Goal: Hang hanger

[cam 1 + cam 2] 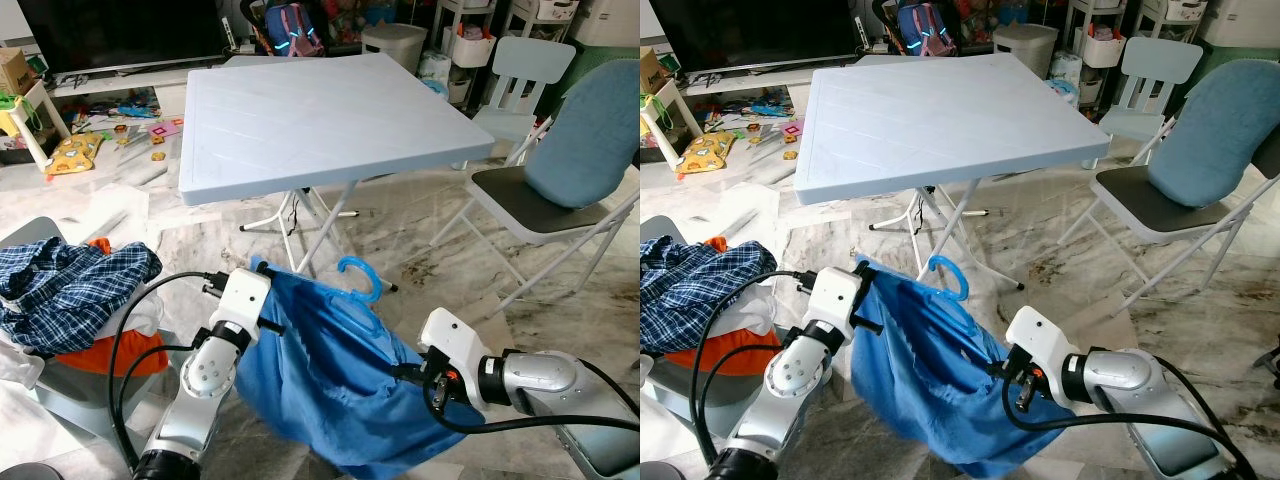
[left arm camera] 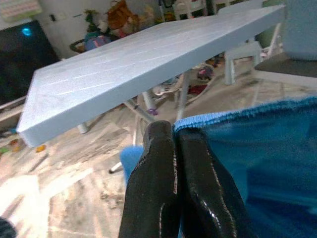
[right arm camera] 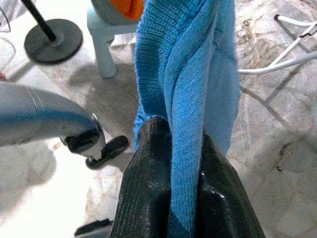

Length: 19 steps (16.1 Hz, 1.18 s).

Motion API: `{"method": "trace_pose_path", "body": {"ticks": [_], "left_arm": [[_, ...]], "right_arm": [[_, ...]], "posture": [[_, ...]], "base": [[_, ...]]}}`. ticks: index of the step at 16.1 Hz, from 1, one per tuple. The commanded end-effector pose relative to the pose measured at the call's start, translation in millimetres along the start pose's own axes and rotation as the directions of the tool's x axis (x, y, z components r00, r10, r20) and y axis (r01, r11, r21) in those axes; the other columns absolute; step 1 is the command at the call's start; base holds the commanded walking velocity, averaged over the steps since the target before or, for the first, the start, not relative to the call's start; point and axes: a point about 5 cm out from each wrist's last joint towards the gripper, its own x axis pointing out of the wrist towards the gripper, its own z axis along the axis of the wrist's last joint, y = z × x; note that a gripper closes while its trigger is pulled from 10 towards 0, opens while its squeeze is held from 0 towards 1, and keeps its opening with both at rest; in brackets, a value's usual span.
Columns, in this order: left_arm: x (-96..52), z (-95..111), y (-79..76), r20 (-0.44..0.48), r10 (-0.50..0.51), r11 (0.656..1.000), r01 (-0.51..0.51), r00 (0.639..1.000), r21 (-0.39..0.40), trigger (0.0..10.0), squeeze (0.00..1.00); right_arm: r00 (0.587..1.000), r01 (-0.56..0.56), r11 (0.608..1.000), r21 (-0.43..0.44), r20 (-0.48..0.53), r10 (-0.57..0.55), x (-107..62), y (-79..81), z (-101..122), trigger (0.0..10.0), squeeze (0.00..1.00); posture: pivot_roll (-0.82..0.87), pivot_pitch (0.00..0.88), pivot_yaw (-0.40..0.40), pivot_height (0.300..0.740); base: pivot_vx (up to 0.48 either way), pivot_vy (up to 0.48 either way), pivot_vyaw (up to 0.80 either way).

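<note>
Carrying is the step in hand — we hold a blue garment on its blue hanger between 2 grippers, left gripper and right gripper, each pinched shut on cloth. Next we judge it needs a rail; the table edge stands close ahead, open floor to the right

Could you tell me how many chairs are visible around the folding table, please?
2. A folding chair with a blue cushion stands on the robot's right of the table; a pale small chair stands beyond it, near the table's far right corner. Clutter behind may hide others.
</note>
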Motion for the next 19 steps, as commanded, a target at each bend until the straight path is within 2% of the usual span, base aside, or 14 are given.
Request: {"method": "trace_pose_path", "body": {"ticks": [1, 4, 7, 9, 11, 13, 14, 15, 16, 17, 18, 19], "left_arm": [[-4.6, -3, 23.2, -0.016, 0.114, 0.993, -0.114, 0.993, 0.018, 0.0, 0.00], [-8.1, -6, 34.8, -0.033, 0.156, 0.987, -0.155, 0.987, 0.037, 0.0, 0.00], [-8.2, -7, 42.2, -0.043, 0.168, 0.985, -0.166, 0.985, 0.047, 0.0, 0.00], [-6.6, -7, 41.9, -0.051, 0.160, 0.987, -0.158, 0.986, 0.041, 0.0, 0.00], [-3.9, -11, 31.0, -0.086, 0.090, 0.996, -0.089, 0.992, 0.008, 0.0, 0.00], [-3.8, -17, 19.9, -0.127, 0.021, 0.999, -0.025, 0.992, -0.032, 0.0, 0.00], [-4.5, -20, 15.3, -0.149, -0.022, 0.999, 0.015, 0.989, -0.047, 0.0, 0.00], [-5.1, -21, 15.8, -0.154, -0.040, 0.998, 0.032, 0.987, -0.050, 1.3, 0.00], [-5.3, -21, 17.1, -0.155, -0.037, 0.998, 0.030, 0.987, -0.046, 2.2, 0.00], [-5.2, -21, 20.6, -0.157, -0.026, 0.998, 0.018, 0.987, -0.052, 10.0, 0.02], [-4.0, -20, 24.5, -0.150, -0.003, 0.998, -0.006, 0.989, -0.056, 10.0, 1.00], [-2.0, -15, 27.1, -0.122, 0.021, 0.998, -0.028, 0.992, -0.062, 10.0, 1.00]], "right_arm": [[0.999, 0.016, 0.999, -0.030, -0.038, -0.017, -5.5, -5.3, -5, 10.0, 0.00], [0.993, 0.001, 0.994, -0.111, -0.115, -0.013, -14.3, -9.6, -20, 10.0, 0.00], [0.964, 0.056, 0.970, -0.237, -0.240, -0.114, -37.5, -35.1, -39, 10.0, 0.00], [0.928, 0.074, 0.937, -0.343, -0.321, -0.191, -55.3, -52.7, -46, 10.0, 0.00], [0.927, 0.079, 0.924, -0.374, -0.312, -0.206, -62.5, -61.1, -40, 10.0, 0.00], [0.949, 0.058, 0.924, -0.377, -0.267, -0.168, -61.6, -59.6, -32, 10.0, 0.00], [0.967, 0.002, 0.926, -0.377, -0.235, -0.097, -61.7, -53.1, -27, 10.0, 0.00], [0.980, -0.053, 0.933, -0.355, -0.199, -0.020, -63.1, -44.6, -20, 10.0, 0.00], [0.983, -0.061, 0.939, -0.338, -0.182, -0.001, -62.7, -42.6, -19, 10.0, 0.00], [0.993, -0.027, 0.964, -0.264, -0.117, -0.004, -58.1, -42.8, -15, 10.0, 0.00], [0.996, -0.001, 0.977, -0.214, -0.089, -0.019, -52.9, -43.5, -17, 10.0, 0.00], [0.996, 0.033, 0.985, -0.167, -0.078, -0.046, -45.4, -43.1, -22, 10.0, 0.00]], "posture": [[-0.10, 0.000, 0.017, 0.740], [-0.10, 0.000, 0.015, 0.740], [-0.10, 0.000, 0.014, 0.740], [-0.11, 0.000, 0.015, 0.740], [-0.11, 0.000, 0.016, 0.740], [-0.11, 0.000, 0.015, 0.740], [-0.10, 0.000, 0.017, 0.740], [-0.11, 0.000, 0.019, 0.740], [-0.11, 0.000, 0.019, 0.740], [-0.11, 0.000, 0.019, 0.740], [-0.11, 0.000, 0.020, 0.740], [-0.10, 0.000, 0.021, 0.740]], "base": [[0.000, 0.000, 0.00], [0.000, 0.000, 0.00], [0.000, 0.000, 0.00], [0.000, 0.000, 0.00], [0.000, 0.000, 0.00], [0.000, 0.000, 0.00], [0.000, 0.000, 0.00], [0.000, 0.000, 0.00], [0.000, 0.000, 0.00], [0.000, 0.000, 0.00], [0.000, 0.000, 0.00], [0.000, 0.000, 0.00]]}}
